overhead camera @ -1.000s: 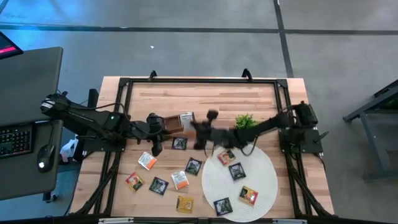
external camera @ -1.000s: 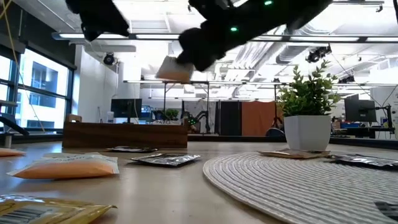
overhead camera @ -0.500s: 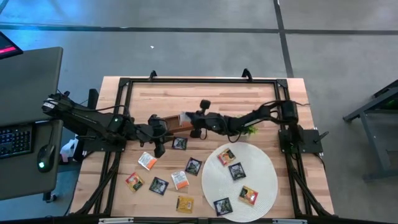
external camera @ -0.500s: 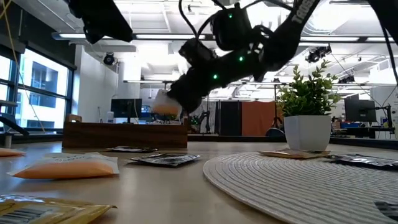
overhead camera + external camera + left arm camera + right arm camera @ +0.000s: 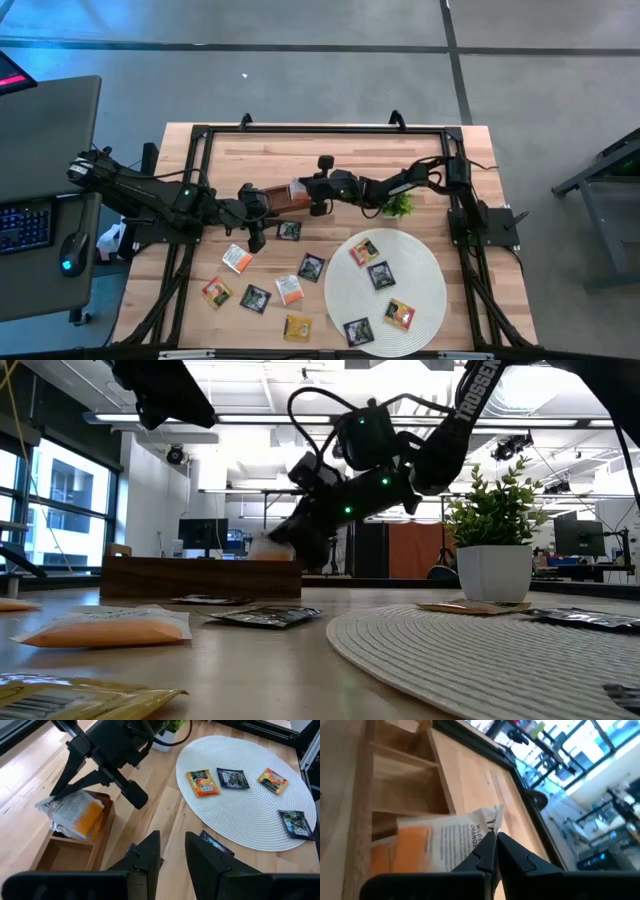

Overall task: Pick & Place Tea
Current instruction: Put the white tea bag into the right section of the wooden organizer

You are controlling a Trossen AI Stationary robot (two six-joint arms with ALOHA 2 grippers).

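Observation:
A brown wooden divided tray [image 5: 268, 199] sits left of the table's middle. Just above its right end hangs a white-and-orange tea packet [image 5: 75, 814], with my right gripper [image 5: 493, 843] shut on it; the arm reaches in from the table's right. My left gripper [image 5: 172, 847] hovers open and empty near the tray's near side, beside a black packet [image 5: 216, 843]. Several more tea packets [image 5: 289, 289] lie flat on the wood. Others [image 5: 381, 275] lie on the round white mat [image 5: 425, 262]. My right gripper pinches the packet's white upper edge [image 5: 482, 831] between its two fingertips [image 5: 54, 796]. The fingers come from the table's right, slanting down. The packet [image 5: 268, 546] hangs tilted below them, orange part lowest, at the tray's rim. Whether it touches the tray I cannot tell.
A small green plant in a white pot [image 5: 397, 200] stands under my right arm, at the mat's far edge. A black frame [image 5: 320, 130] runs round the table's far edge and sides. Bare wood lies beyond the tray toward the far edge.
My right gripper has come down toward the tray, still shut on the white-and-orange packet, and its wrist has rolled. The packet has sunk from well above the tray to its rim.

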